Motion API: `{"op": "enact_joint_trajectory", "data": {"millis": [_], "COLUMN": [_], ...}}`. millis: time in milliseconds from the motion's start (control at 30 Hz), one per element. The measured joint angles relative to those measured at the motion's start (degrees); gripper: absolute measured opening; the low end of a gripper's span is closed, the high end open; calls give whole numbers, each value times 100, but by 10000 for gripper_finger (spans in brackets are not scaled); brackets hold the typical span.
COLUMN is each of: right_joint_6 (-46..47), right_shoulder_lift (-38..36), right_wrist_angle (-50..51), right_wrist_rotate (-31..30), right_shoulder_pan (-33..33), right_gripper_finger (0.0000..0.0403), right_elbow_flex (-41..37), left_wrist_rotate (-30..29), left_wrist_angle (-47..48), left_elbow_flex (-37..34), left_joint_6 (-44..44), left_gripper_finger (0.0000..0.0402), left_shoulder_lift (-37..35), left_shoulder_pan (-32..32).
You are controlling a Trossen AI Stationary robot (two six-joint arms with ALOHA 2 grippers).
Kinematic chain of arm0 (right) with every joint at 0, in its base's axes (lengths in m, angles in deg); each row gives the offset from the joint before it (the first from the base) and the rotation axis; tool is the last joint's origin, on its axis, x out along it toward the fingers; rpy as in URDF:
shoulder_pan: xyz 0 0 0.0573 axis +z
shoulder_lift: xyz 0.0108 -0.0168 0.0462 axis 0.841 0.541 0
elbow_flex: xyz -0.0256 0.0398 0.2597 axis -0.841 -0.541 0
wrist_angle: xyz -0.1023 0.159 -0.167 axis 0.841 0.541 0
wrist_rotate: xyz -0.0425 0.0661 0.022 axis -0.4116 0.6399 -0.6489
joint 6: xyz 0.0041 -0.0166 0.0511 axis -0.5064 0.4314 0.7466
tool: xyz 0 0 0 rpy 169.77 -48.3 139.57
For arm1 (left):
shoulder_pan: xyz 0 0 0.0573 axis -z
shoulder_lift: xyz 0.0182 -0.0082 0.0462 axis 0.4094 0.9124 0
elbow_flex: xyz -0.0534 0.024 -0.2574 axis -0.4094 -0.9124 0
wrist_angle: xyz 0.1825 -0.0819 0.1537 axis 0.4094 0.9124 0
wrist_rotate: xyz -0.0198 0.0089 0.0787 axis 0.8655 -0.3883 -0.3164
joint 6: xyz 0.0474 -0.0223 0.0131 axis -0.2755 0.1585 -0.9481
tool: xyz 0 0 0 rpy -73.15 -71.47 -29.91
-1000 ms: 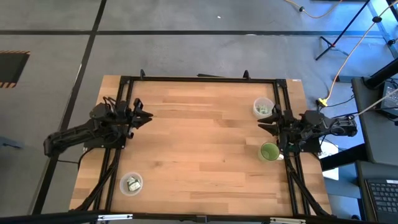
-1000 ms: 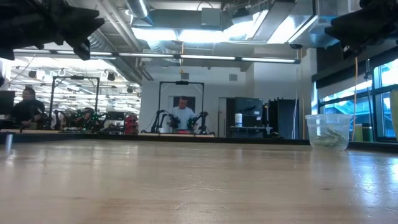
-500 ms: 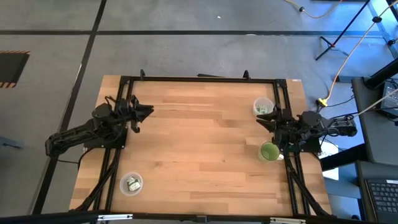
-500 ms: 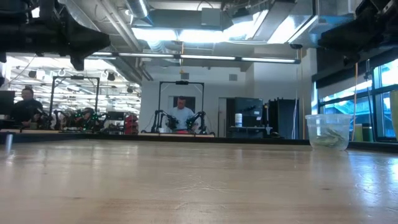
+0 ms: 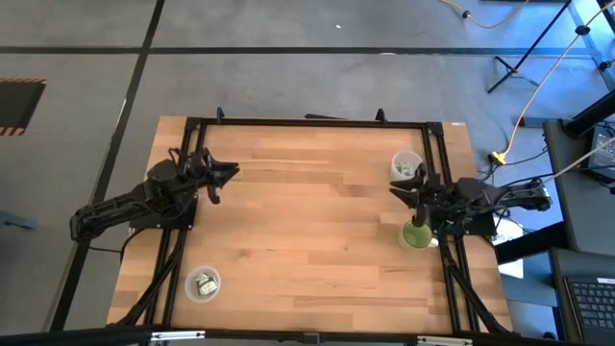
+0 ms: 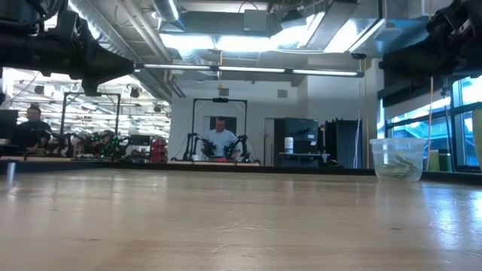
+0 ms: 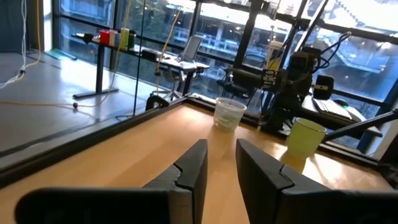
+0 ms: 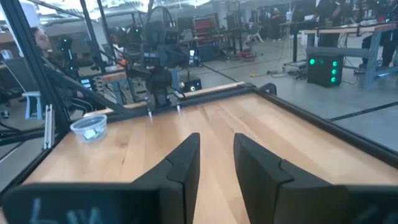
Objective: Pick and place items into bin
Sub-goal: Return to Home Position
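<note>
Pale green and white packets lie inside two clear cups: one (image 5: 406, 166) at the table's far right, also in the low view (image 6: 398, 158) and the left wrist view (image 7: 229, 114), and one (image 5: 203, 284) at the near left, also in the right wrist view (image 8: 89, 127). A green cup (image 5: 416, 234) stands at the right edge. My left gripper (image 5: 228, 173) hovers over the table's left part, open and empty (image 7: 221, 163). My right gripper (image 5: 396, 190) hovers between the far right clear cup and the green cup, open and empty (image 8: 216, 155).
A black frame (image 5: 307, 122) runs around the wooden table (image 5: 307, 221). The wide middle of the table lies between the two arms. Beyond the table, people and other robot stations (image 6: 220, 139) show in the room.
My left gripper has shifted a little toward the table's far edge and its middle. My right gripper has reached a little toward the table's left, coming out from beside the cups. The cups have stayed in place.
</note>
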Motion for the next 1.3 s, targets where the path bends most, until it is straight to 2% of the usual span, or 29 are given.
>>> {"op": "enact_joint_trajectory", "data": {"millis": [233, 433, 600, 767, 1033, 1200, 1233, 1300], "right_joint_6": [-43, -450, -592, -638, -1346, -1127, -1045, -1043], "right_shoulder_lift": [-2, 31, 28, 28, 28, 31, 31, 31], "right_wrist_angle": [-225, -650, -651, -649, -649, -647, -647, -647], "right_wrist_rotate": [0, 19, 43, 49, 53, 52, 53, 52], "right_shoulder_pan": [0, 0, 0, 0, 0, -1, 0, 0], "right_gripper_finger": [101, 101, 101, 101, 101, 101, 101, 101], "right_elbow_flex": [-210, -411, -415, -415, -415, -415, -415, -415], "left_wrist_rotate": [0, 1, 48, 2, 11, 13, -53, -640], "left_wrist_angle": [137, 114, -319, -280, -364, -374, -380, -470], "left_elbow_flex": [0, -81, -363, -363, -363, -363, -363, -363], "left_joint_6": [42, -43, 45, 40, 52, 9, 124, 674], "left_gripper_finger": [80, 77, 80, 81, 82, 83, 83, 83], "left_shoulder_lift": [0, -2, 125, 192, 214, 216, 221, 221], "left_shoulder_pan": [0, 0, 0, 1, 2, 1, 2, 0]}}
